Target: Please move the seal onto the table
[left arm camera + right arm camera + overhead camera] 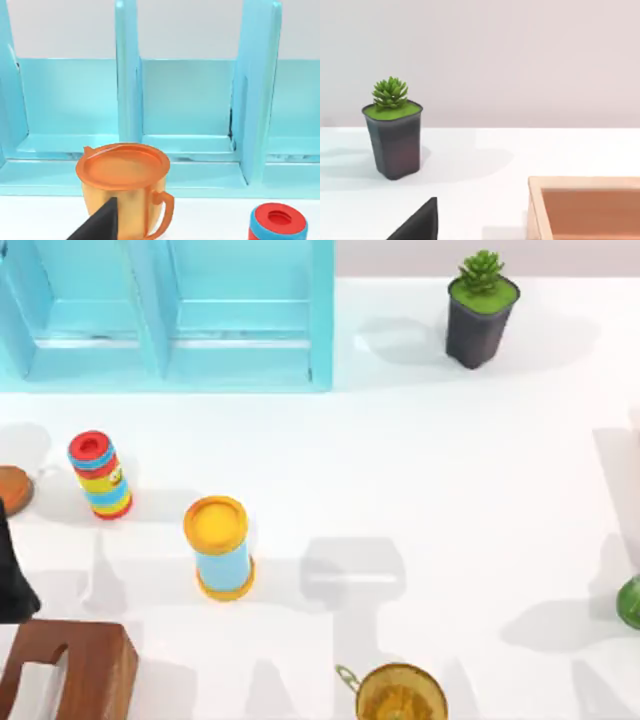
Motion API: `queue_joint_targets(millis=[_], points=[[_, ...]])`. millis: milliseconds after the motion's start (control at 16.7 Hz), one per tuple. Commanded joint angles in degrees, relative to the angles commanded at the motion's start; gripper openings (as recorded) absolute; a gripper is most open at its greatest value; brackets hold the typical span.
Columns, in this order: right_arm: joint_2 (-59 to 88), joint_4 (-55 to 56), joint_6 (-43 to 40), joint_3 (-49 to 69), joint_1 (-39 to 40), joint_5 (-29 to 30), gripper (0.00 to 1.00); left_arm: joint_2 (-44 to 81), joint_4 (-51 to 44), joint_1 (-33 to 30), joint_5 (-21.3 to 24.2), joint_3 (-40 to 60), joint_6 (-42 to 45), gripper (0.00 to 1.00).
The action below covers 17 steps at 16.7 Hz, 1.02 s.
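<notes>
Centrally, the white table [440, 470] lies open beside the turquoise cabinet [170, 315]

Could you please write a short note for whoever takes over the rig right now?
Left gripper: low at the table's left side, just in front of the orange lidded cup, facing the turquoise cabinet.
Right gripper: low over the table, facing the black plant pot, with a pale open wooden box close by.
Seal: I cannot place it from these pictures, and neither arm can be confirmed as holding it.
Done: nothing that can be confirmed.
Left: find the seal, grasp it, and set it on a bare part of the table.
</notes>
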Motion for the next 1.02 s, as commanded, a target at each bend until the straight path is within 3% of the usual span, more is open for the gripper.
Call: queue_joint_targets(millis=[240, 480, 1020], points=[[1.91, -1.84, -1.08, 1.86, -1.12, 0.05, 1.0, 0.0, 0.0, 0.0, 0.0, 0.0, 0.0, 1.0], [12.86, -11.83, -5.78, 12.44, -5.82, 0.03, 1.0, 0.0, 0.0, 0.0, 0.0, 0.0, 0.0, 1.0], [64.85, -46.96, -18.97, 51.6, -19.11, -0.18, 1.0, 0.0, 0.0, 0.0, 0.0, 0.0, 0.0, 1.0]])
